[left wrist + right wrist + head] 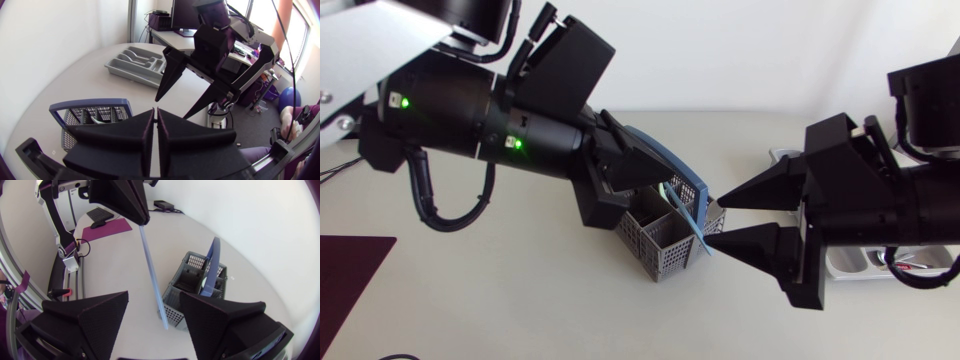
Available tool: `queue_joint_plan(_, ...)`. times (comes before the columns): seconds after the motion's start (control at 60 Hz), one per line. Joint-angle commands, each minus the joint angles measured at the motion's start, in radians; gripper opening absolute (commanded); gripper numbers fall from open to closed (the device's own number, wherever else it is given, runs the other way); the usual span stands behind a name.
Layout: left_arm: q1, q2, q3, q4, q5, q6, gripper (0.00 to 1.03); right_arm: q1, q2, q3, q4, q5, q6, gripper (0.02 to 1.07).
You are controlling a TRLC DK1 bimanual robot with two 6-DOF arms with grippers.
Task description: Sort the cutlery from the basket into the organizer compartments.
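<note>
Nearest to us is our right gripper point(714, 220). Its fingers are spread wide and hold nothing. It stands just beside the basket point(173, 311), on the side that faces the organizer.

Between these spread fingers, and a little ahead of them, hangs a thin light-blue cutlery piece point(151, 265). It is tilted, with its lower end just beside the basket's corner. We cannot tell if this end touches a right finger. We also cannot tell if the piece is a fork, a knife or a spoon, because its upper end is hidden.

Next comes the grey basket itself, upright on the worktop point(520, 290), with its blue handle point(212, 265) standing up.

Above the basket is our left gripper point(156, 114). Its fingers are pressed together and pinch the upper end of the piece.

Farthest from the basket lies the grey organizer point(127, 74), well apart, behind the right arm.

We judge this as a handover, and several things could go wrong:
- If the left gripper lets go before the right fingers have closed, the piece will drop back into the basket or onto the worktop.
- If the right fingers close only on the thin end, the piece may swing or slip out.
- The piece could catch on the blue handle and tip the basket.
- The right arm covers part of the organizer from above, so the correct compartment may be missed.
</note>
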Motion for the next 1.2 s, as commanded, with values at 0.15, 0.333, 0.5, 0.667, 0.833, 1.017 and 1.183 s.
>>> queue_joint_plan(0.15, 0.032, 0.069, 0.104, -0.057, 0.112, -0.059, 0.03, 0.045, 0.063, 0.015, 0.056, 0.028, -0.01, 0.7)
queue_joint_plan(0.333, 0.05, 0.091, 0.131, -0.088, 0.15, -0.064, 0.03, 0.05, 0.077, -0.012, 0.11, 0.045, -0.001, 0.46)
queue_joint_plan(0.5, 0.07, 0.102, 0.146, -0.103, 0.173, -0.071, 0.03, 0.05, 0.078, -0.031, 0.131, 0.048, -0.005, 0.26)
queue_joint_plan(0.667, 0.073, 0.102, 0.151, -0.103, 0.174, -0.08, 0.03, 0.068, 0.08, -0.039, 0.122, 0.045, -0.005, 0.11)
queue_joint_plan(0.833, 0.098, 0.102, 0.158, -0.072, 0.176, -0.119, 0.24, 0.079, 0.052, -0.044, 0.101, 0.042, 0.007, 0.08)
queue_joint_plan(1.017, 0.133, 0.099, 0.178, -0.01, 0.174, -0.179, 0.56, 0.073, -0.002, -0.042, 0.042, 0.04, 0.01, 0.08)
queue_joint_plan(1.183, 0.185, 0.085, 0.177, 0.056, 0.171, -0.237, 0.77, 0.027, -0.063, -0.058, -0.016, 0.028, 0.005, 0.08)
